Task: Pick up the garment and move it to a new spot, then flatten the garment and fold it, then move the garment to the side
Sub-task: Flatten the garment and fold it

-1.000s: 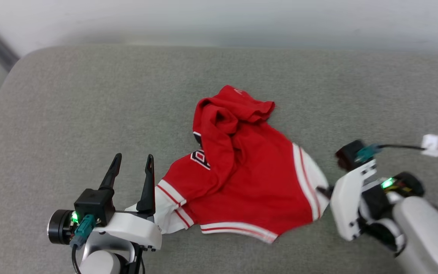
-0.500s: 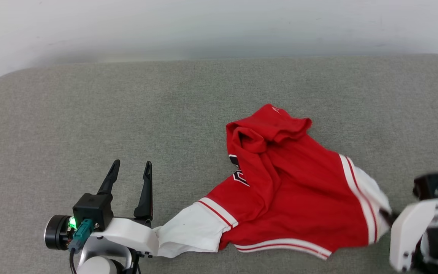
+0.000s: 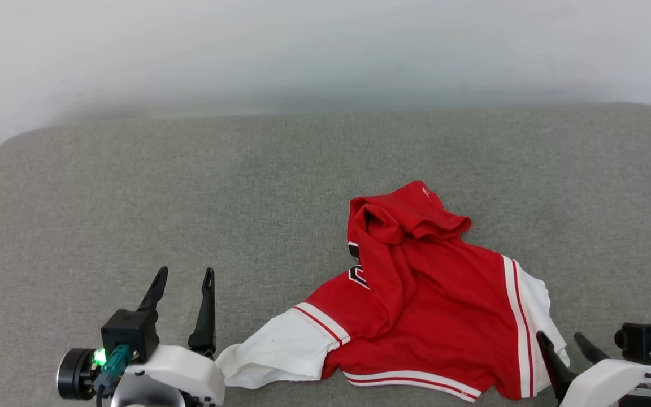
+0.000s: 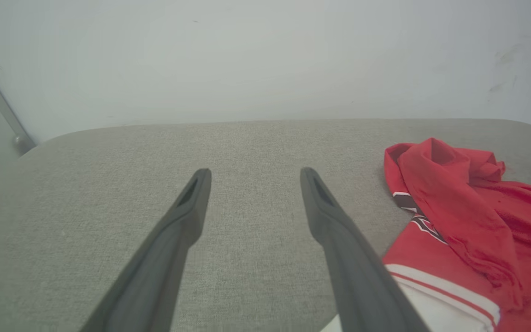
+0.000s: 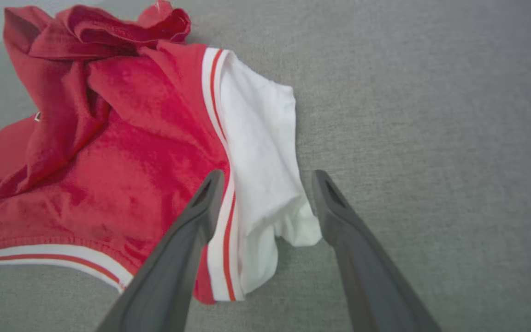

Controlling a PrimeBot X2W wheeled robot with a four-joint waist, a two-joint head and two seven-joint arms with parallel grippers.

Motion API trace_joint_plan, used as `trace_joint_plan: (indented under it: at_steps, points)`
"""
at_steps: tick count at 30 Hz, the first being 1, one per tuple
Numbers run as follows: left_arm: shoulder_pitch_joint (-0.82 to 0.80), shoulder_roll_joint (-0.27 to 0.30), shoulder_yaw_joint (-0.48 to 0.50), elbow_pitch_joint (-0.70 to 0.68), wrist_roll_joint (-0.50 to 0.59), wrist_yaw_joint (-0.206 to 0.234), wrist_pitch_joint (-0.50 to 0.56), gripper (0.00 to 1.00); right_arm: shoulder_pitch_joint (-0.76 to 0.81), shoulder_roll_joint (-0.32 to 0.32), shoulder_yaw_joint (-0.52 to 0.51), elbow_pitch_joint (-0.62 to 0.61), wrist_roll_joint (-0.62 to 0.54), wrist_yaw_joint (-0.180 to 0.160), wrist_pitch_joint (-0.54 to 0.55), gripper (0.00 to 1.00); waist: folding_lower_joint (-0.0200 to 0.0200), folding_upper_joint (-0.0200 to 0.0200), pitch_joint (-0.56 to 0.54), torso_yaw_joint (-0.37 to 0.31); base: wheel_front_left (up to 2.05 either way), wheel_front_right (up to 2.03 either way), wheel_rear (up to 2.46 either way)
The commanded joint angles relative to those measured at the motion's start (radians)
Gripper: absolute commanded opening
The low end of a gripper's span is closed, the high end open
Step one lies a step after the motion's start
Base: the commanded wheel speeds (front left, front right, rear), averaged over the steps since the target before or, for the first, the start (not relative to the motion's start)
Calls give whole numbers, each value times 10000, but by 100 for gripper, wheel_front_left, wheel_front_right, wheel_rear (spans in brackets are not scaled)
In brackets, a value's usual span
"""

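Both grippers gape empty: left gripper (image 3: 185, 272) beside the crumpled garment (image 3: 433, 316), right gripper (image 5: 268, 174) over its white sleeve (image 5: 261, 152). I judge flattening and folding remain.

Black white-outlined print (image 3: 357, 275) on garment (image 3: 433, 322) mostly hidden in folds; probably unreadable.
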Motion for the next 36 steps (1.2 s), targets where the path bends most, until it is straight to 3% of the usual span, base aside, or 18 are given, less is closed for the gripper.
trace_joint_plan:
  at_steps: [1,7,12,20,24,31,36]
  points:
    - [135,35,39,-3,-14,60,16,100,109,46,-6,-91,-90,-3,-226,100,1,0,-160,-26,0,0,0]
    - [597,224,129,-107,-109,209,129,100,320,260,-242,-873,-709,-3,-1898,100,1,0,-626,-97,0,0,0]
    - [779,588,73,-385,-172,218,814,100,421,428,-115,-1691,-1056,-3,-2263,100,1,0,-837,-181,0,0,0]
    - [447,1759,-746,-1154,-1098,-911,4649,100,708,624,456,-2955,-1269,-3,-1923,100,1,0,-629,-438,0,0,0]
    - [238,2088,-1006,-1120,-1633,-1196,6281,100,594,679,565,-3190,-1207,-3,-1855,100,1,0,-227,-615,0,0,0]
    - [-342,2270,-1510,-143,-2154,-1822,7927,100,255,735,591,-3127,-1070,-3,-2062,100,1,0,494,-891,0,0,0]
    - [-733,2105,-1946,695,-2441,-2344,8691,100,118,753,477,-2979,-997,-3,-2148,100,1,0,766,-963,0,0,0]
